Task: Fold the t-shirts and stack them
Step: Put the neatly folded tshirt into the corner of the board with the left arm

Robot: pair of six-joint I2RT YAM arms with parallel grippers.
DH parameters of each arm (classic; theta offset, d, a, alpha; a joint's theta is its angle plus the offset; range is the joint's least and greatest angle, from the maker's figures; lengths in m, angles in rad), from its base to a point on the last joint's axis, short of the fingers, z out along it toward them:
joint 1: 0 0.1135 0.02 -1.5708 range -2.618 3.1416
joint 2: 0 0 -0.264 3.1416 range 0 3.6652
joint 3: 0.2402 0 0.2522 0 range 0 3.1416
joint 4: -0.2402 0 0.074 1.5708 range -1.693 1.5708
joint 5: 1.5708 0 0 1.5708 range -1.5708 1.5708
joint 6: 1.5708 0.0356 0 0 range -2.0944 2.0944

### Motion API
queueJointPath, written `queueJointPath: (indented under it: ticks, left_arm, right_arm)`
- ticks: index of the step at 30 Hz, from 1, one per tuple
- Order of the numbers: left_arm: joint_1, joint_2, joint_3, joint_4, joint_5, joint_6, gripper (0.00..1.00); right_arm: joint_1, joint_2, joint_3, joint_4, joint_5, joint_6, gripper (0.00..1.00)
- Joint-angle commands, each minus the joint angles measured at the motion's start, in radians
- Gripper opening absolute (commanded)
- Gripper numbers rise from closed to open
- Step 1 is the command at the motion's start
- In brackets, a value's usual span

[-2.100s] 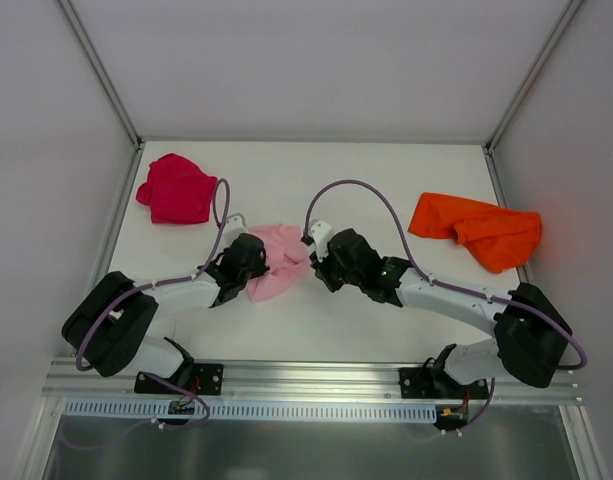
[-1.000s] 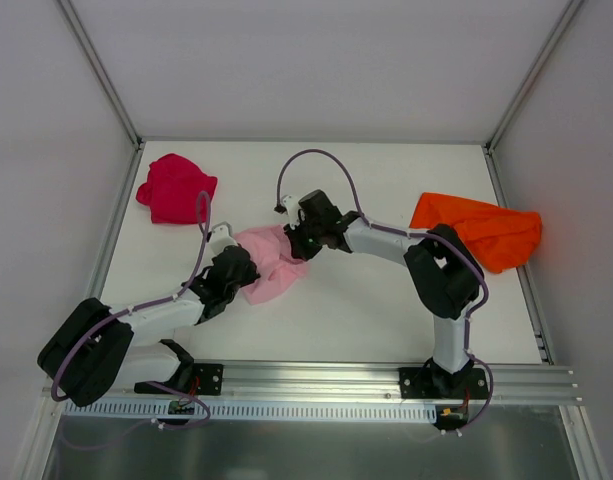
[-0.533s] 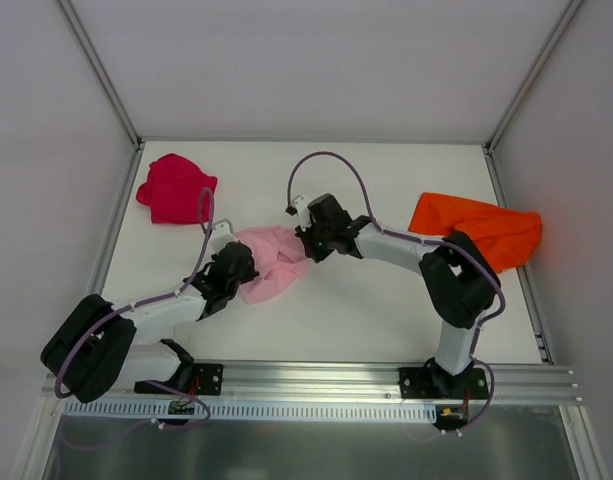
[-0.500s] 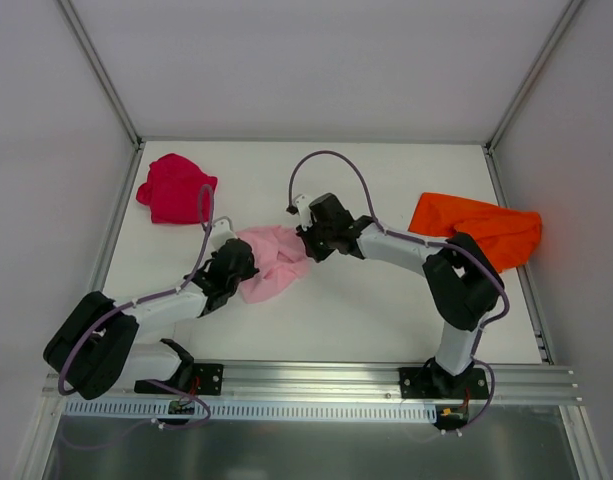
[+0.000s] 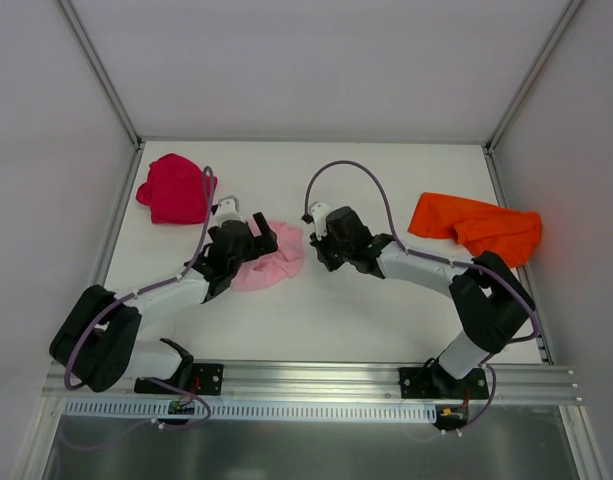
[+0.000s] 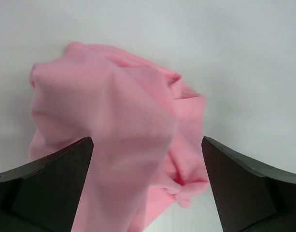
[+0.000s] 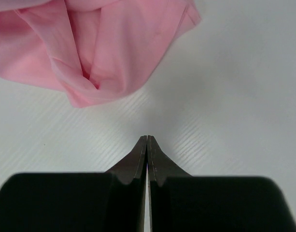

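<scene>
The pink shirt lies crumpled in a loose heap near the middle of the table, a little left of centre. The left hand hangs over the heap's far left part. In the left wrist view its two dark fingers stand spread wide to either side, and a blurred fold of pink cloth rises between them. Neither finger presses on the fold, so nothing is pinched.

The right hand sits just right of the heap, pointing toward it. In the right wrist view its fingers are pressed together into one thin edge, with nothing between them. The tips are over bare table, near the shirt's hem but apart from it.

The red shirt lies bunched at the far left corner of the table, well apart from the pink one. The left arm's purple cable arcs past its right edge. The orange shirt lies spread and rumpled by the right edge of the table, beyond the right arm. None of the three shirts is folded, and none lies on another.
</scene>
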Motion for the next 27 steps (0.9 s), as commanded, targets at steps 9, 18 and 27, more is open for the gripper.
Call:
queueJointPath:
  ticks: [9,18,27]
  left_arm:
    - [-0.064,-0.368,-0.066,0.021,0.027,0.104,0.99]
    - [-0.064,-0.357,-0.106,-0.206,-0.111,-0.057,0.99]
    - [-0.066,-0.252,-0.034,-0.409,-0.342,-0.135,0.99]
  right_arm:
    - [0.083,-0.166,-0.146,0.182,0.105,0.036,0.15]
    - [0.146,-0.210,-0.214,0.220,0.160,0.042,0.18]
    - [0.179,-0.213,-0.223,0.222,0.185,0.039,0.17]
